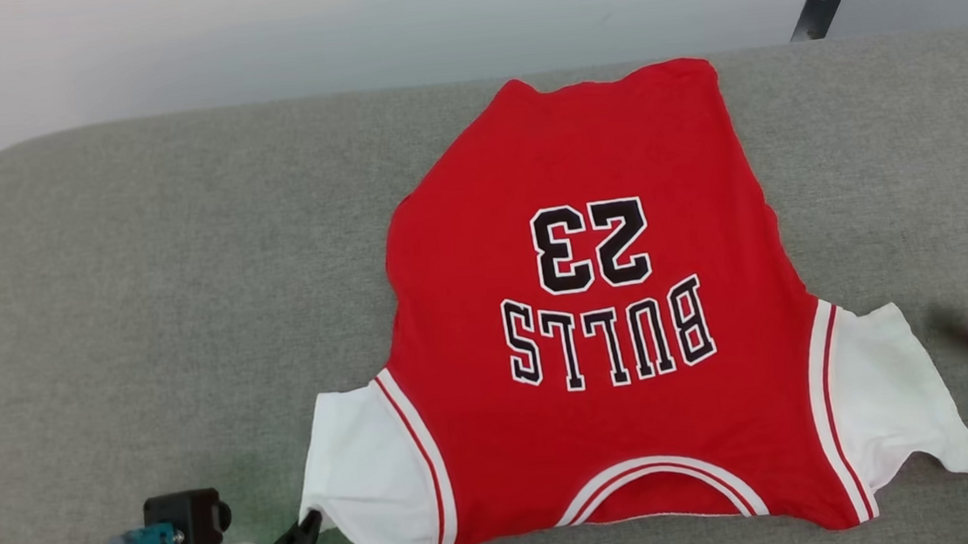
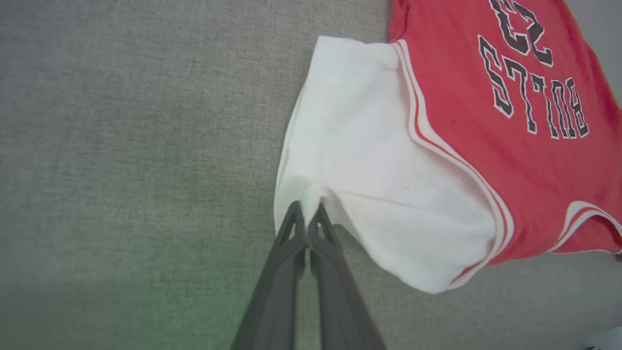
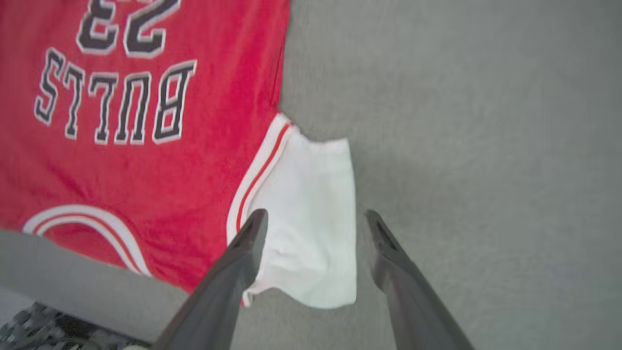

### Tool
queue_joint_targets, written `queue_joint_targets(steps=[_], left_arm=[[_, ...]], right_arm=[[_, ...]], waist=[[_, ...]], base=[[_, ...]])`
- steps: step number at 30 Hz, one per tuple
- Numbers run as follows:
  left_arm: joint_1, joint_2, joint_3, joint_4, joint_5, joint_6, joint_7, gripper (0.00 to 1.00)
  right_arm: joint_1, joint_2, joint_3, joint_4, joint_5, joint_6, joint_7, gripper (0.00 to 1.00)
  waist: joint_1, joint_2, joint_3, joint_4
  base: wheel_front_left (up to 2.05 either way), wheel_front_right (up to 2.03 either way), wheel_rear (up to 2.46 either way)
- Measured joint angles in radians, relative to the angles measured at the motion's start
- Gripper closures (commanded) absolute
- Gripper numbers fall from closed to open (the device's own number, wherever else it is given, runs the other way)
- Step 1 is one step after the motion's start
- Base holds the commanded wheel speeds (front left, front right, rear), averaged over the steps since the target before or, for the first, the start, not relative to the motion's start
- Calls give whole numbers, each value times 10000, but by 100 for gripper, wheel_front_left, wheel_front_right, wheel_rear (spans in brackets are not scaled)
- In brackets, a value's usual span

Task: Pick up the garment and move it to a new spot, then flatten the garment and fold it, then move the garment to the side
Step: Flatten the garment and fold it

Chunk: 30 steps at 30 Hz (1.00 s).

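Garment [image 1: 593,315] sleeve edge between left fingers [image 2: 286,272]

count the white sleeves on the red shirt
2. One white sleeve lies at the near-left corner of the soft red shirt, its edge pinched in the shut left gripper; the other sleeve lies near-right, by the open right gripper. None seems hidden.

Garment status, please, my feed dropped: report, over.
Left gripper shut on edge of left sleeve. Right gripper open, by right sleeve. Garment spread flat on grey cushion, print up. Nothing on top of it.
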<state>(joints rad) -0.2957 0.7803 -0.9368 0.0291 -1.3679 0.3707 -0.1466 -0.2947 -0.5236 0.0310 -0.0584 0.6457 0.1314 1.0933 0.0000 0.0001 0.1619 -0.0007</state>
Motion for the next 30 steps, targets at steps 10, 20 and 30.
queue_joint_targets(steps=[10, 20, 30], left_arm=[[-780, -357, -111, -282, 558, -107, 71, 100], [-2446, -1559, -535, 42, 1398, -853, 341, 100], [-3543, -2819, -968, 1034, 1818, -2010, 372, 100]], right_arm=[[-2612, 826, -729, 936, -2431, -2, -4876, 0], [-6869, -117, 1181, 5524, -2800, 0, -5582, 0], [-9472, -658, 2353, 8897, -1797, 0, -3152, 0]], waist=[[0, 0, 549, 428], [0, 0, 1824, 1395], [0, -1, 3125, 2763]], base=[[0, 0, 0], [0, 0, 0], [0, 0, 0]])
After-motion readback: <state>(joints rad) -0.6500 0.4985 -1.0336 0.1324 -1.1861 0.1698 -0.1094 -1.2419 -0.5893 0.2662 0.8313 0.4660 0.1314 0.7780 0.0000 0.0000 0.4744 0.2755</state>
